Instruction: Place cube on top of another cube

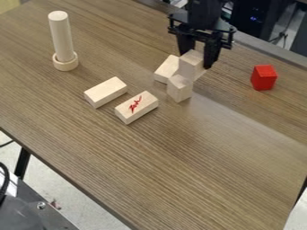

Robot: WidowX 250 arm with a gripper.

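The gripper (198, 57) hangs at the upper right of centre, its fingers on opposite sides of a pale wooden cube (189, 66) and shut on it. A second wooden cube (179, 89) stands on the table just in front of the held one, a little to the left. In the view the held cube's lower part meets the top of this front cube; whether they touch cannot be told. Part of the far finger is hidden behind the held cube.
Close behind the cubes lies a wooden block (166, 69). Two more blocks, one plain (105, 92) and one with red marks (137, 108), lie to the left. A wooden cylinder (61, 36) stands in a ring (66, 62) at upper left. A red block (264, 77) is at right.
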